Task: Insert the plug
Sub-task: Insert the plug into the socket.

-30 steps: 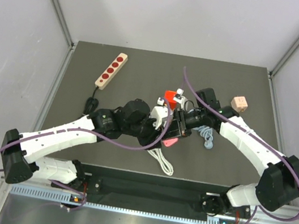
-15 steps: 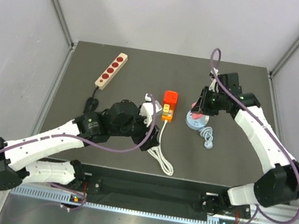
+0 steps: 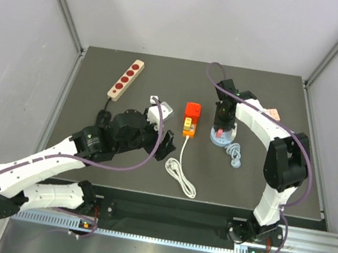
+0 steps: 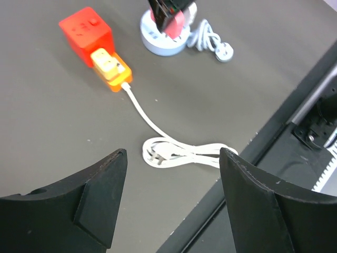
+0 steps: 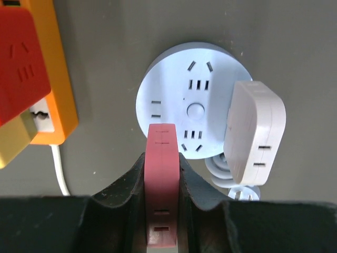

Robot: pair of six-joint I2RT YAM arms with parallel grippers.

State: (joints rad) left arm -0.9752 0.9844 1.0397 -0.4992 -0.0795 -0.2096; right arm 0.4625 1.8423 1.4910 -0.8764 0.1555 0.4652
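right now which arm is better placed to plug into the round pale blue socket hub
Right. The right pincer grips a flat pinkish-red plastic plug just over that hub; the left pincer is open, empty, farther off.

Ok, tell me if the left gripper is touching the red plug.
Apart. The left wrist view shows the left gripper open low in frame, with table between it and the red plug far beyond.

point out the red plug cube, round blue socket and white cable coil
red plug cube (image 4: 84, 26), left wrist view, top face
round blue socket (image 5: 168, 89), right wrist view, flat face
white cable coil (image 4: 181, 156), left wrist view, bundle middle
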